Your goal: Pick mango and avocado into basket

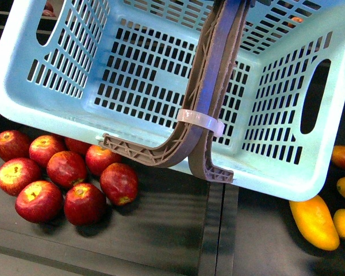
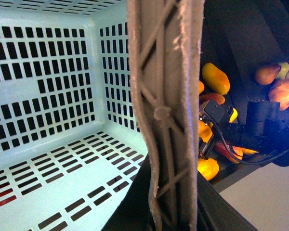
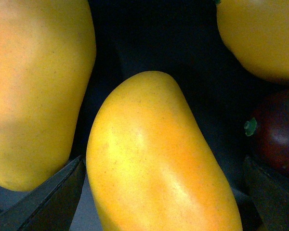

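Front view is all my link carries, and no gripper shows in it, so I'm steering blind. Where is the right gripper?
Observer: The right wrist view shows the right gripper open, with its fingers on either side of one mango.
Operator: Is it touching the fruit?
Observer: The fingers sit close to its flanks, but I cannot tell whether they make contact.
Operator: And what is holding the basket up?
Observer: In the left wrist view the left gripper is shut on the handles of the basket.
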